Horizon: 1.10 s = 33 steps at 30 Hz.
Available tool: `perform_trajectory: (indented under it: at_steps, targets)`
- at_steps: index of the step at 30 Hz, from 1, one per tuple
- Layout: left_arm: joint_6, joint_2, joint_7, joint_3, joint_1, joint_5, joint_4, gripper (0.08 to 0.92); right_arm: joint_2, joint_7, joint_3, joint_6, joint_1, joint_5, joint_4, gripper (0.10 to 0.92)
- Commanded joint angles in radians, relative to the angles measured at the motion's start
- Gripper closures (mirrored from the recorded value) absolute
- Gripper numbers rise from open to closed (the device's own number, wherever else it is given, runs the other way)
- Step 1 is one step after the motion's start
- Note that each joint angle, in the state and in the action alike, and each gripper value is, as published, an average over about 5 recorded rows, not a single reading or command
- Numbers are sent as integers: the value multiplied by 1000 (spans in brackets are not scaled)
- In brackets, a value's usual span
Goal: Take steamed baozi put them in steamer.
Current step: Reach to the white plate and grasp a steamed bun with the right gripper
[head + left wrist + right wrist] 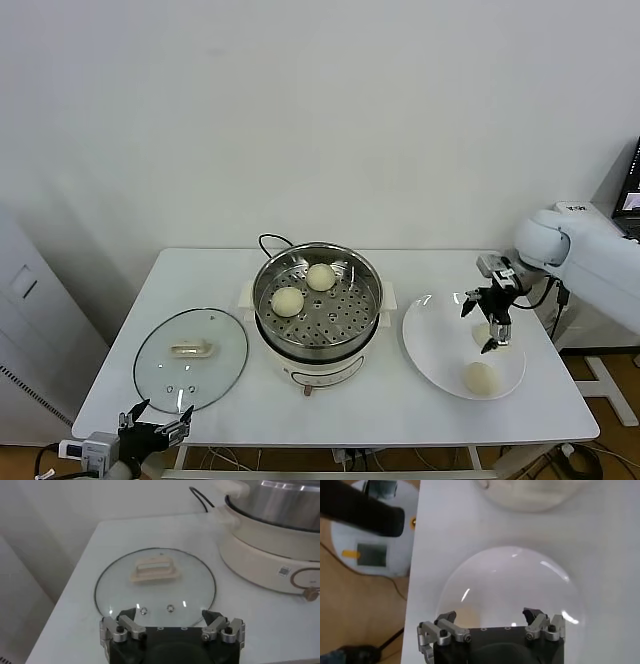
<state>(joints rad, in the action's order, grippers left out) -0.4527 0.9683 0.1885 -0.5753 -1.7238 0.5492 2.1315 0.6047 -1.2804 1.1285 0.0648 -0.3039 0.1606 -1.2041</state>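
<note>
A white bench (400, 400) carries a round glass lid (190, 358) with a cream handle (192, 349) at about eight o'clock, lying flat (handle up). At about four o'clock sits a flat white plate (430, 340). A black power cord (268, 241) loops at twelve o'clock, before the plain white wall (320, 110).

The steamer (318, 300), a round shiny steel basket with a perforated bottom, sits upright on its white pot base at the middle of the desk, uncovered. Two smooth cream-white baozi lie inside it, one (288, 301) toward the robot's left, the other (321, 277) just beside it toward the back rim. A third baozi (481, 376) lies well apart to the right; a fourth (484, 333) behind it is partly hidden.
</note>
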Motion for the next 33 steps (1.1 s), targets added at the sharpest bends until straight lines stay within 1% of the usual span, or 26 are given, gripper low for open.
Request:
perform_trajectory:
  at_steps: [1, 21, 24, 27, 30, 33]
  targets:
    - [-1, 0, 0, 2, 2, -1, -2, 177, -16, -16, -128, -73, 180, -106, 48, 203]
    - [-3, -1, 0, 6, 2, -2, -4, 177, 37, -16, -227, -104, 294, -205, 98, 203]
    - [-3, -1, 0, 6, 3, -3, -4, 177, 46, -14, -234, -99, 304, -210, 107, 230]
    - [-3, -1, 0, 6, 3, -4, -3, 177, 56, -12, -243, -94, 313, -212, 117, 280]
    - [-3, 0, 0, 6, 2, -4, -3, 177, 64, -11, -246, -90, 318, -212, 127, 341]
    - [-3, 1, 0, 6, 2, -4, -3, 177, 72, -12, -250, -87, 323, -211, 136, 423]
